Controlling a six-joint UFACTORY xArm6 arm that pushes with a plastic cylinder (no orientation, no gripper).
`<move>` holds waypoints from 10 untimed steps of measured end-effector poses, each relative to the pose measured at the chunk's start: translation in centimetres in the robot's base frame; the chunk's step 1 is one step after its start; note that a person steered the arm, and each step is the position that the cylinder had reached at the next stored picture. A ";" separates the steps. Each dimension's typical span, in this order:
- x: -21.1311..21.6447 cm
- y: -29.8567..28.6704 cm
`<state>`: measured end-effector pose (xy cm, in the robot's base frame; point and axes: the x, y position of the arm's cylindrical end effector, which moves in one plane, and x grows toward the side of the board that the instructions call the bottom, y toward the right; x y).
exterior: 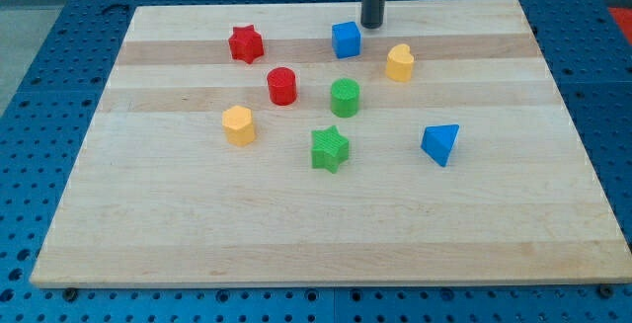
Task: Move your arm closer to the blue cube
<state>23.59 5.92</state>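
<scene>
The blue cube (346, 40) sits on the wooden board (316, 214) near the view's top, slightly right of centre. My tip (371, 25) is the lower end of a dark rod coming down from the view's top edge. It stands just up and to the right of the blue cube, a small gap apart from it.
A red star (246, 43) lies left of the cube. A yellow heart (399, 62) lies to its lower right. A red cylinder (281, 85), green cylinder (345, 97), yellow hexagonal block (238, 124), green star (330, 149) and blue triangular block (440, 144) lie lower down.
</scene>
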 end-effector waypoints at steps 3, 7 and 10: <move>-0.9 -4.4; 0.3 -5.3; 0.9 -5.3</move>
<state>24.45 0.57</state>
